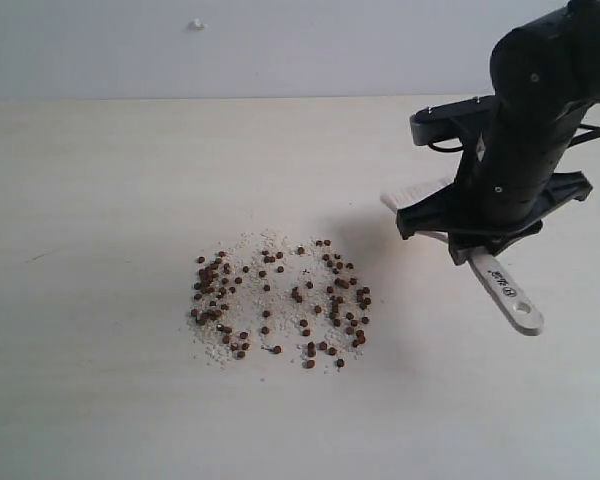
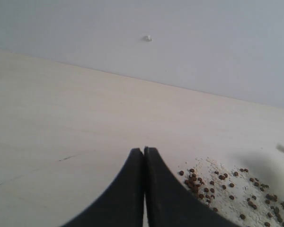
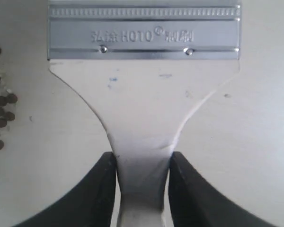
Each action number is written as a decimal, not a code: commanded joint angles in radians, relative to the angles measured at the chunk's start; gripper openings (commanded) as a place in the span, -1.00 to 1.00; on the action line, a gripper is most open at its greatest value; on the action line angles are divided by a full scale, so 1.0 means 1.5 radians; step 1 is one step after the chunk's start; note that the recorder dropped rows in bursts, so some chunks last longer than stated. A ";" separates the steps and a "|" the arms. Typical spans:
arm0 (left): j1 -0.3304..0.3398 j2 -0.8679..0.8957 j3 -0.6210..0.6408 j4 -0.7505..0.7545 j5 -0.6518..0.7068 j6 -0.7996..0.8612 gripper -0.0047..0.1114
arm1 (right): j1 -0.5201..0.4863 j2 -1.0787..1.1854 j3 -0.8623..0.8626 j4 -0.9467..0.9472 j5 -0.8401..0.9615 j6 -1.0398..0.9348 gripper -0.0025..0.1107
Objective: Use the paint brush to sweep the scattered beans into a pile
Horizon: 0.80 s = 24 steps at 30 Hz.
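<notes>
The beans (image 1: 280, 300) are small, reddish-brown and mixed with whitish crumbs, spread loosely over a wide patch at the middle of the pale table; no pile is in view. The paint brush (image 1: 505, 290) is held above the table to their right, its pale handle with the end hole pointing toward the front. My right gripper (image 3: 142, 161) is shut on the narrow neck of the paint brush (image 3: 142, 104), below the silver ferrule (image 3: 142, 33); the bristles show to its left in the exterior view. A few beans (image 3: 2, 109) show beside it. My left gripper (image 2: 144, 150) is shut and empty, with the beans (image 2: 227, 184) off to its side.
The right arm (image 1: 530, 120) hangs over the brush and hides its middle in the exterior view. The table (image 1: 100, 200) ends at a grey wall at the back, with a small white speck (image 1: 197, 24) on it.
</notes>
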 commanded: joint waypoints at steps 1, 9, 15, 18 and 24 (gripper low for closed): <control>-0.002 -0.005 0.000 -0.003 -0.001 -0.003 -0.92 | 0.001 -0.047 -0.004 -0.008 0.028 -0.028 -0.96; -0.002 -0.005 0.000 0.021 -0.001 0.036 -0.92 | 0.001 -0.105 -0.008 0.102 0.195 -0.242 -0.96; -0.002 -0.005 0.000 0.021 -0.001 0.041 -0.92 | 0.001 -0.113 -0.064 0.210 0.251 -0.309 -0.96; -0.002 -0.005 0.000 0.021 -0.001 0.041 -0.92 | 0.001 -0.113 -0.086 0.219 0.251 -0.322 -0.96; -0.002 -0.005 0.000 0.021 -0.189 0.076 -0.92 | 0.001 -0.113 -0.135 0.219 0.251 -0.326 -0.96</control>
